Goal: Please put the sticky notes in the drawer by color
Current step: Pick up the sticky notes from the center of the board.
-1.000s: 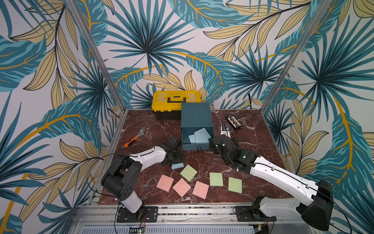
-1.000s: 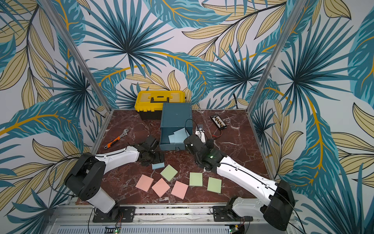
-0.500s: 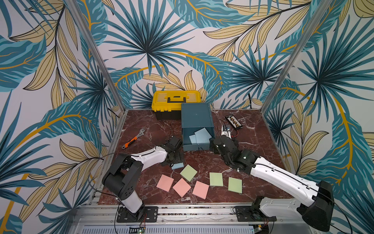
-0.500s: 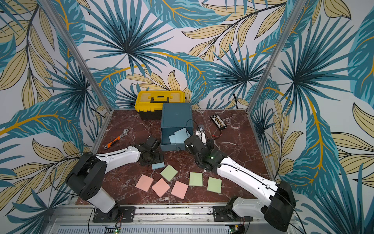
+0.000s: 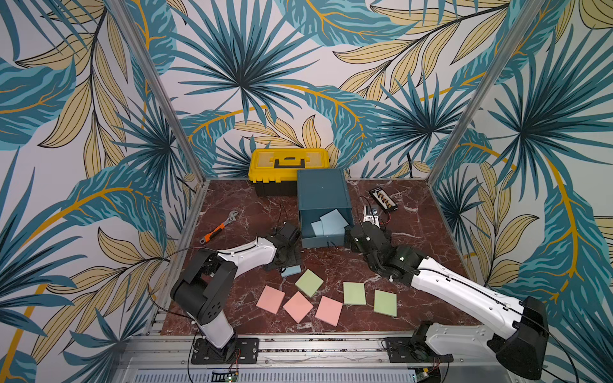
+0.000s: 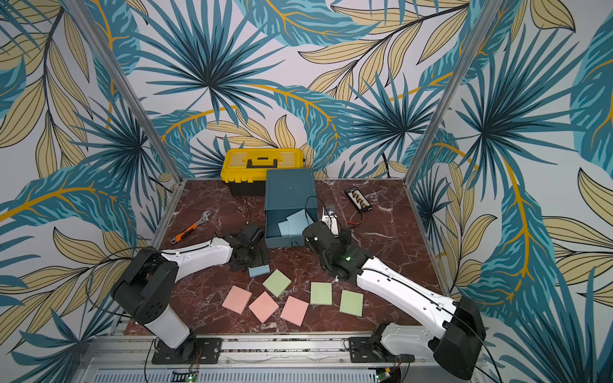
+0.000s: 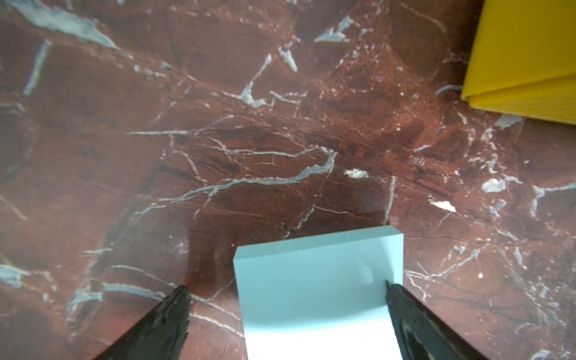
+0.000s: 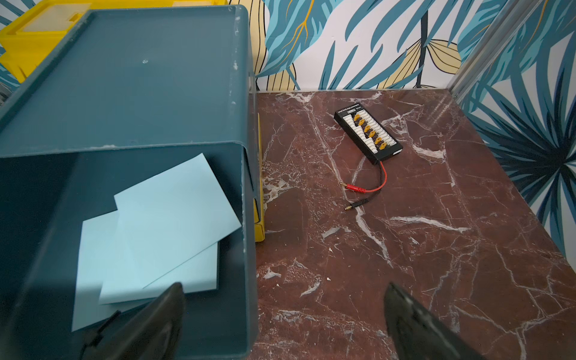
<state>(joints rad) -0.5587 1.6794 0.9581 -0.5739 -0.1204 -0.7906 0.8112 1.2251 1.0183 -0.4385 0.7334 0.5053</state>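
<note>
In both top views the teal cabinet (image 5: 323, 194) stands at the far middle of the red marble table (image 5: 418, 252). Its top drawer (image 5: 323, 241) stands open toward the near side, with three blue pads (image 5: 331, 220) lying inside. A fourth blue pad (image 5: 292, 271) lies on the table near and left of the drawer, partly under the left gripper (image 5: 287, 263); from up here I cannot see its fingers. Three green pads (image 6: 321, 293) and three pink pads (image 6: 264, 306) are spread flat along the near side. The right gripper (image 5: 355, 233) sits at the drawer's right near corner. A yellow toolbox (image 5: 288, 162) stands behind the cabinet, a wrench (image 5: 219, 227) lies to the left, and a connector board (image 5: 383, 200) lies far right.

In the left wrist view, the left gripper's fingers (image 7: 162, 324) stand wide apart and hold nothing. The blue pad (image 7: 318, 296) lies flat between them, close against one fingertip and well clear of the other.

In the right wrist view, the right gripper's fingers (image 8: 414, 327) are also spread and empty. One hangs over the drawer's inside and the other over bare marble, with the drawer's right wall (image 8: 249, 249) between them. Inside, one blue pad (image 8: 174, 212) lies askew across the other two.
</note>
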